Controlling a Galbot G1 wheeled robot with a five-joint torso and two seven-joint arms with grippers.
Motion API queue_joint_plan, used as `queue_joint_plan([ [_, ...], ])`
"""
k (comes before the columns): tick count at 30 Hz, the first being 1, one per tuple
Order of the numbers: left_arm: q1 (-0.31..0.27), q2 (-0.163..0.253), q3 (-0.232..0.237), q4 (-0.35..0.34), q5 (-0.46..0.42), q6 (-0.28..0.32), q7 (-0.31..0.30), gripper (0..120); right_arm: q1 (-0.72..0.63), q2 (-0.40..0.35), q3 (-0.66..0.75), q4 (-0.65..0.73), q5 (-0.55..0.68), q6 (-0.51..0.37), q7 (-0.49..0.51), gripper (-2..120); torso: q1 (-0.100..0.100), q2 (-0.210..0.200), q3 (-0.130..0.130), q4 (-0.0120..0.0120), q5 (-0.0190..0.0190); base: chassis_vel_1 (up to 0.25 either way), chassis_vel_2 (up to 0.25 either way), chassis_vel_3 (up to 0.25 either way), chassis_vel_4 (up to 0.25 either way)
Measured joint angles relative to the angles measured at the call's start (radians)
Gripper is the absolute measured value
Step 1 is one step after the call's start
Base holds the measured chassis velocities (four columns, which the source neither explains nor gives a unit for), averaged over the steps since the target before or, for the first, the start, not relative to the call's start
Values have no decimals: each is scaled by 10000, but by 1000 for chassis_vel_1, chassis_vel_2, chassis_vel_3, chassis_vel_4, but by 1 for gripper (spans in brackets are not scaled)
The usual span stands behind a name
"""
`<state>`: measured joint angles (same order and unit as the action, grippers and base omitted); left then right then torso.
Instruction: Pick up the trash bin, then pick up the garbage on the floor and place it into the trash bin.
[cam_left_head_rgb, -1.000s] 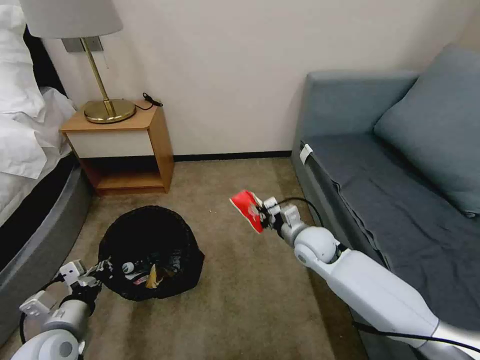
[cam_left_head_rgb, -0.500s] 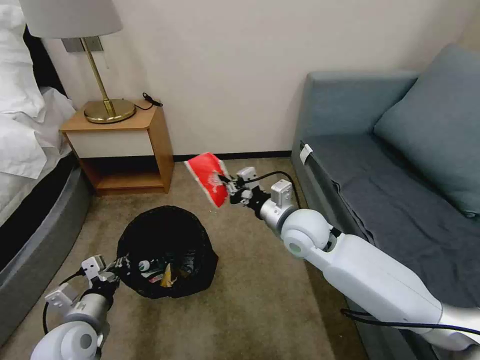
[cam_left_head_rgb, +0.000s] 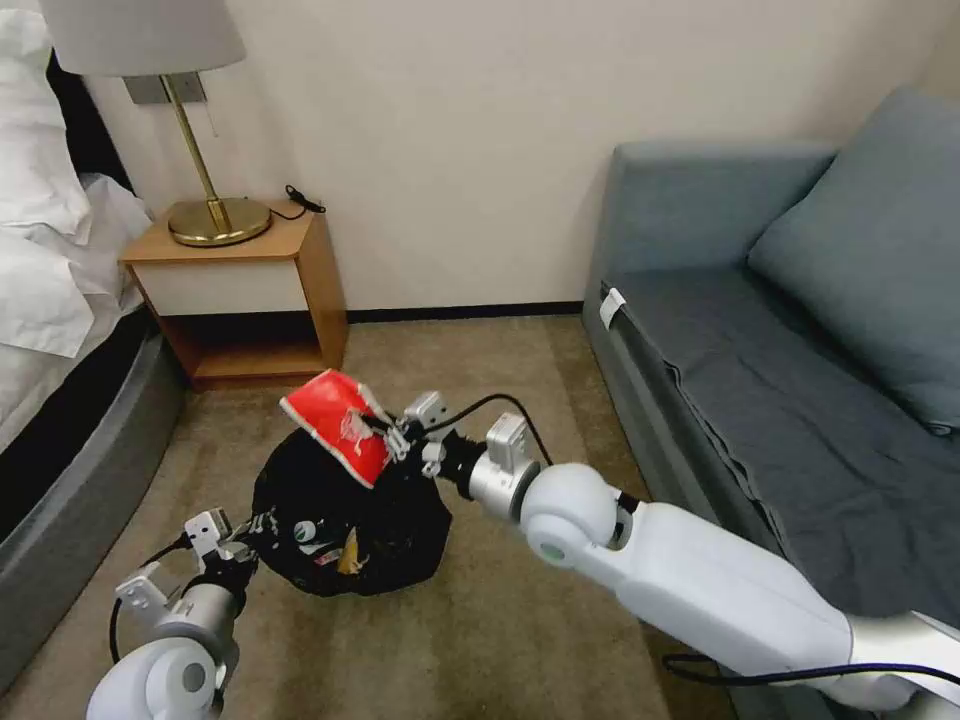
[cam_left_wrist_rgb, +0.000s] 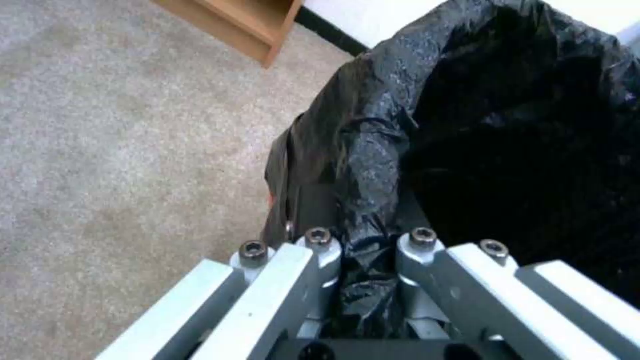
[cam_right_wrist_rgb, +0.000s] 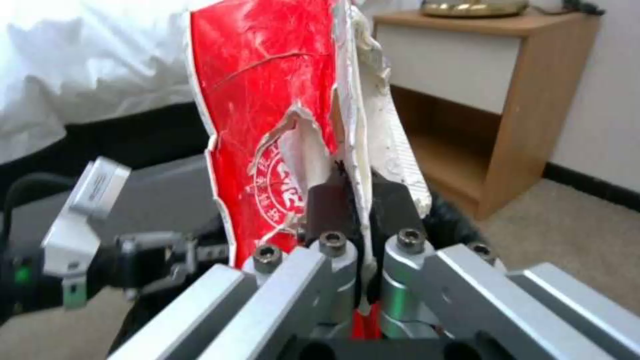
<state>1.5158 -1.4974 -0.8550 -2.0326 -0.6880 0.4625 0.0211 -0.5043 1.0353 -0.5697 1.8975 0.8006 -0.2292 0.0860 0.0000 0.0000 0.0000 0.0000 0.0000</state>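
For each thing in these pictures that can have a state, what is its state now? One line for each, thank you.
Left claw: shut on the trash bin's rim, at the bin's left side.
Right claw: shut on the red snack packet.
Trash bin: lined with a black bag, mouth open, litter inside.
Red snack packet: torn, held above the bin's rim.
Nightstand: lower shelf open.

Likely a hotel bedroom: bed (cam_left_head_rgb: 45, 300), lamp (cam_left_head_rgb: 160, 110) on nightstand (cam_left_head_rgb: 250, 290), sofa (cam_left_head_rgb: 780, 400), carpet (cam_left_head_rgb: 500, 610).
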Motion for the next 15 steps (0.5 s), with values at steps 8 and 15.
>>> queue_joint_plan([
  [8,-10,-12,27,-16,-5,13,-17,4,-348,-48,-61,-4,-461,-1,-174,11,0,0,0,0,0,0,0,0,0],
  [15,32,-64,80,-138,-5,21,-48,4,-628,-73,-47,-6,-775,-15,-210,31,0,1,0,0,0,0,0,0,0],
])
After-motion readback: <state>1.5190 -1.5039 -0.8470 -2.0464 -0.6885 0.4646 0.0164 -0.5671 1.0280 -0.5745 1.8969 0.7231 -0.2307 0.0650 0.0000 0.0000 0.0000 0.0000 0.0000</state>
